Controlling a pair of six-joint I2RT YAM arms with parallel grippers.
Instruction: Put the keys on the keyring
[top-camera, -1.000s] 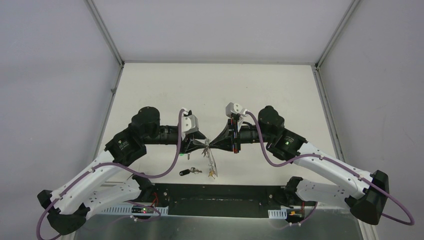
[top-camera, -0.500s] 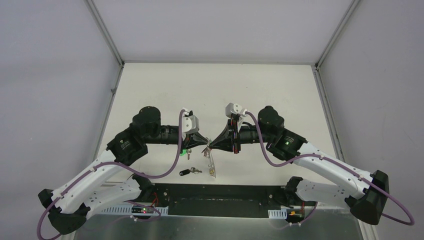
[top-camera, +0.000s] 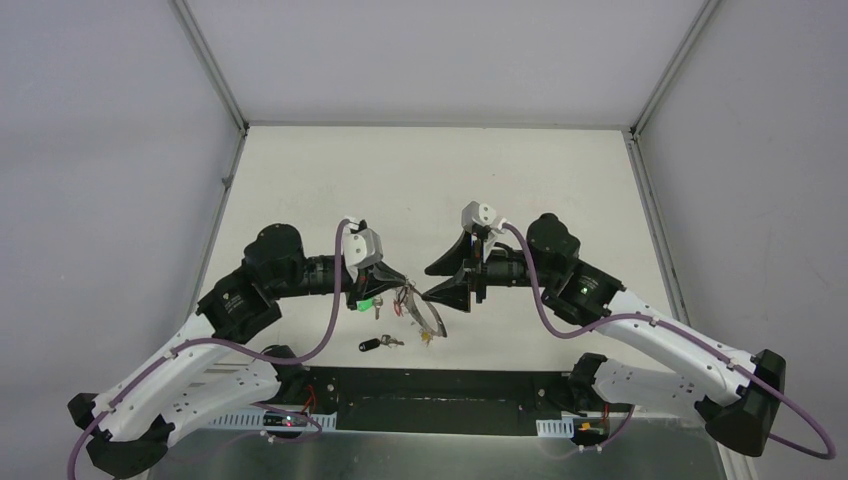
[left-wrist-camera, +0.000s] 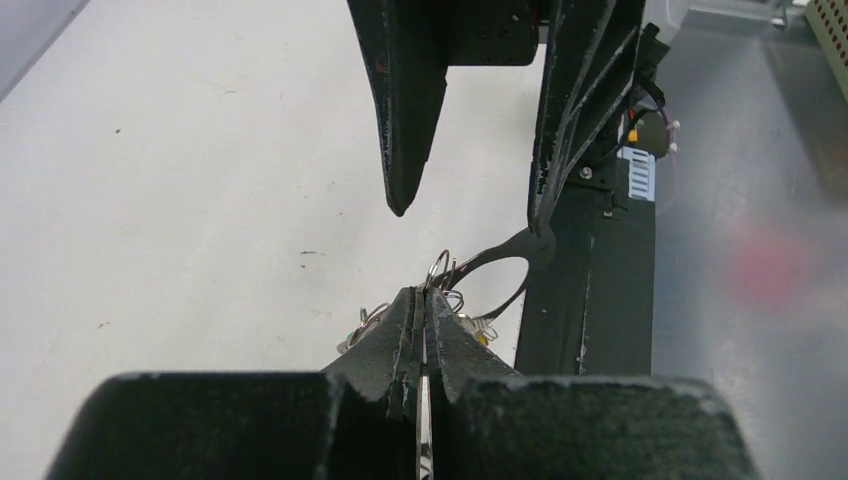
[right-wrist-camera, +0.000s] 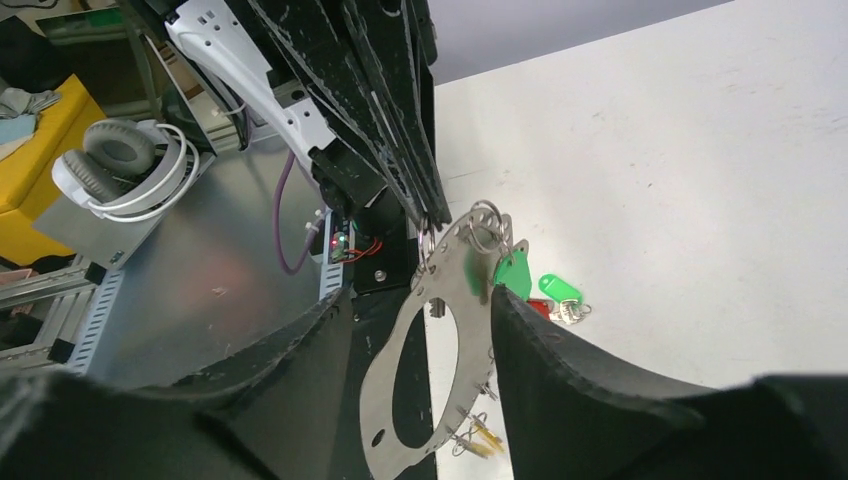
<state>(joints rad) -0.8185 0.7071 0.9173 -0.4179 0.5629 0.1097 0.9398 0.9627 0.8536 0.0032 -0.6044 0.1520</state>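
My left gripper (top-camera: 402, 291) is shut on the edge of the keyring (top-camera: 436, 323), a flat grey metal ring that it holds up above the table. In the left wrist view the left gripper (left-wrist-camera: 424, 293) pinches the keyring (left-wrist-camera: 505, 252) between closed fingers. The right gripper (top-camera: 428, 284) stands open just right of it. In the right wrist view the keyring (right-wrist-camera: 385, 395) hangs between the open right gripper's (right-wrist-camera: 420, 296) fingers without touching them. A green-capped key (right-wrist-camera: 513, 272) dangles at the ring's top, and yellow-capped keys (right-wrist-camera: 482, 436) hang lower down. The black-capped key (top-camera: 371, 346) lies on the table.
A green tag (right-wrist-camera: 560, 290) and a red-capped key (right-wrist-camera: 540, 308) show beside the ring. The black base plate (top-camera: 450, 385) runs along the near table edge under the ring. Grey walls and metal posts enclose the white table (top-camera: 430, 190).
The right gripper has opened and let go of the keyring. The left gripper has shut on the ring.
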